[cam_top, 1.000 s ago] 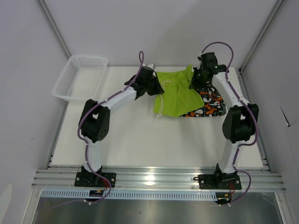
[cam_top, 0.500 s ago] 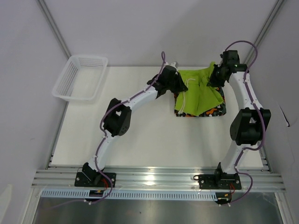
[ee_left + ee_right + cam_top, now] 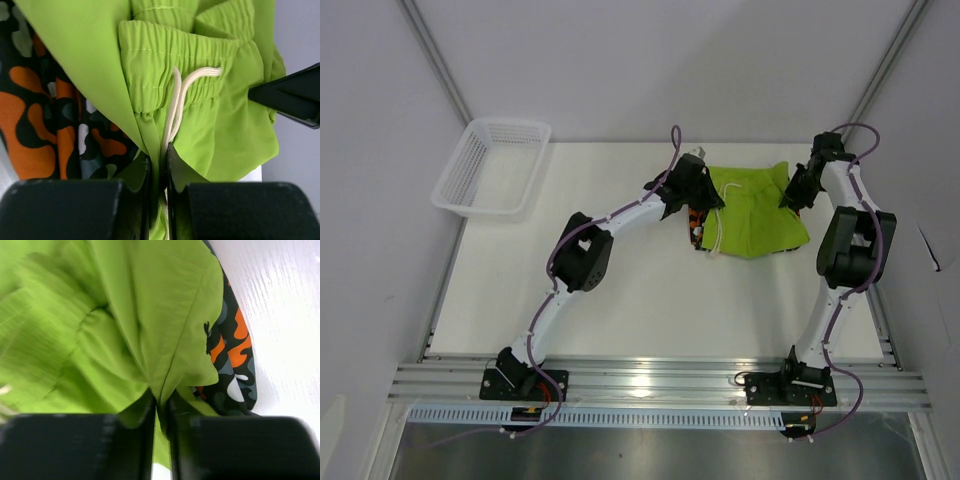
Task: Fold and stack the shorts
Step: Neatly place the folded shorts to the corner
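White counter (image 3: 620,300) carries camo shorts (image 3: 694,228) beneath lime green shorts (image 3: 755,215) at its far right. We see left pincer (image 3: 158,156) and right pincer (image 3: 159,402), both stretched forward, nipped narrowly on opposite ends of the green fabric.

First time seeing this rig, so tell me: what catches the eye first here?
Lime green fabric shorts with a white drawstring lie at the far right, pinched on either side by the left end effector and the right end effector. Orange-black-white camo fabric shorts peek out underneath.

I stand in a robotics lab cell — plain grey walls (image 3: 620,60), aluminium rails (image 3: 660,385) at the near edge, one white tabletop (image 3: 650,300).
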You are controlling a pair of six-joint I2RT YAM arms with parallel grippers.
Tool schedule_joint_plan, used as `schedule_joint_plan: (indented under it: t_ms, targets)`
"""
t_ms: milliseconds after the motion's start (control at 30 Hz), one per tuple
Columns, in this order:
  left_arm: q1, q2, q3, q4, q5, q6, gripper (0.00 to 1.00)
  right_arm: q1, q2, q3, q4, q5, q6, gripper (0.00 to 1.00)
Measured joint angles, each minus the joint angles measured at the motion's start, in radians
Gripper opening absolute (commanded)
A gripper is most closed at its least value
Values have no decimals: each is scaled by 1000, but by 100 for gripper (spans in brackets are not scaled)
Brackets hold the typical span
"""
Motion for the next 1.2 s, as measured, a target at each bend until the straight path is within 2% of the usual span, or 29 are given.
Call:
schedule_joint_plan:
  t_ms: [100,267,333,400,467,1033,1133,1200]
  targets:
    - [0,0,-1,-18,-19,2,8,1,51,9,-12,35,9,38]
    - [0,0,-1,-61,-43,4,10,4,89,25,-34,92,16,42]
    - [0,0,-1,-71,-44,4,9,5,89,32,-42,105,16,27]
    - [0,0,-1,-75,-45,7,7,7,89,37,-39,111,18,7]
    - [0,0,2,-77,-45,12,4,8,87,35,-30,116,24,2]
    - [13,-26,57,-152,-122,71,1,43,2,8,19,76,31,0]
    - [21,-30,56,-158,-122,71,1,48,4,8,17,73,31,5]
    - [26,-30,56,-161,-121,71,2,48,10,8,16,77,34,25]
